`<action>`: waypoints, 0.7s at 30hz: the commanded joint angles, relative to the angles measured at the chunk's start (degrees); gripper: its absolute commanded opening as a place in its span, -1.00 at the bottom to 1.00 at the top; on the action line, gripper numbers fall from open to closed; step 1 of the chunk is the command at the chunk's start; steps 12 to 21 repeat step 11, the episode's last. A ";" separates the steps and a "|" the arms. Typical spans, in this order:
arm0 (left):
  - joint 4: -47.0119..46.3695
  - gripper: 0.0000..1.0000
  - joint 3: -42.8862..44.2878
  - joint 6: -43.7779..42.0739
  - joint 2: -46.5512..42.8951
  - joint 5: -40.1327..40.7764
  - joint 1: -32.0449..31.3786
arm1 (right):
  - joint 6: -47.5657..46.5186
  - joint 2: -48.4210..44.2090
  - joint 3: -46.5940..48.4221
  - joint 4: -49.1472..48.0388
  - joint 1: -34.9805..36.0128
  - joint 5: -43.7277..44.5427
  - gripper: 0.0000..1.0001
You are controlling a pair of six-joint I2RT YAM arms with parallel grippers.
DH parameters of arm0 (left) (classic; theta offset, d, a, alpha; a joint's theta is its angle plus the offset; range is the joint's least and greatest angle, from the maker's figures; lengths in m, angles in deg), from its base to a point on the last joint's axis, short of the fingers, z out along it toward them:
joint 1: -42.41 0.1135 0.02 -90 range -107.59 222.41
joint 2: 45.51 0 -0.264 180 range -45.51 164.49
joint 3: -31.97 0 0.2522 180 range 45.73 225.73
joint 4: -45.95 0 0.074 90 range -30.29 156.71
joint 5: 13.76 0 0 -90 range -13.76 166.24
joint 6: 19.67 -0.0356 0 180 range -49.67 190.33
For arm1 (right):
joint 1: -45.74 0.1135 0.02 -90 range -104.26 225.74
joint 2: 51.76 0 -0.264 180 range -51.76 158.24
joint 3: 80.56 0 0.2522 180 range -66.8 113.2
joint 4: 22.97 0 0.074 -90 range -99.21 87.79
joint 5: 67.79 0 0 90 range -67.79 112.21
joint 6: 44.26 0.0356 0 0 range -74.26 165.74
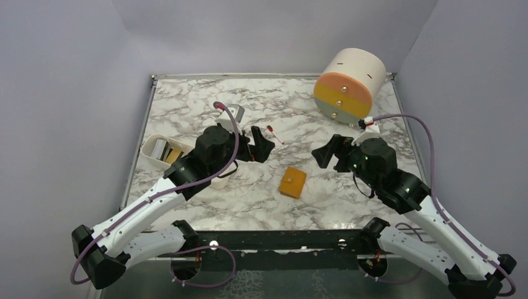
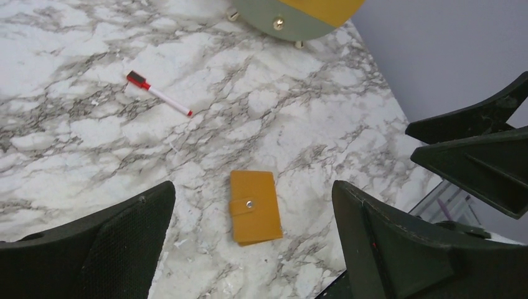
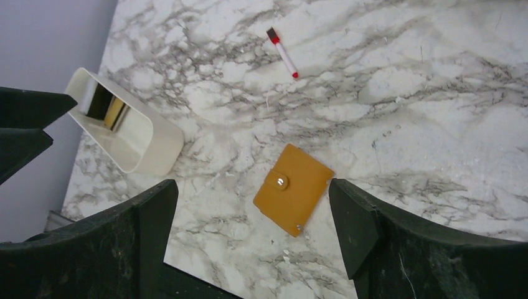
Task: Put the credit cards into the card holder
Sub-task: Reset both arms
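The card holder (image 1: 292,182) is a closed orange-tan wallet with a snap stud, lying flat on the marble table between the two arms. It also shows in the left wrist view (image 2: 254,207) and in the right wrist view (image 3: 292,189). The credit cards (image 1: 167,151), one silver-grey and one golden, stand in a white tray (image 1: 151,140) at the left, also seen in the right wrist view (image 3: 112,112). My left gripper (image 1: 261,147) is open and empty, above the table left of the wallet. My right gripper (image 1: 327,153) is open and empty, right of the wallet.
A small red-and-white stick (image 1: 274,134) lies behind the wallet. A big cream-orange drum (image 1: 348,84) stands at the back right. A small grey-white box (image 1: 235,112) is mounted on the left arm. The left arm covers part of the tray.
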 commanded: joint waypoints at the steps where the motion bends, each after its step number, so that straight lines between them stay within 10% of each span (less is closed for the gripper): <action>1: -2.28 0.99 -4.37 -0.86 -0.60 4.05 0.16 | 1.11 -0.75 -3.50 -2.50 0.28 -2.74 0.85; 21: -3.65 0.99 -4.65 0.76 0.37 2.15 0.08 | 1.74 -1.13 -3.17 -1.54 0.22 -1.73 0.84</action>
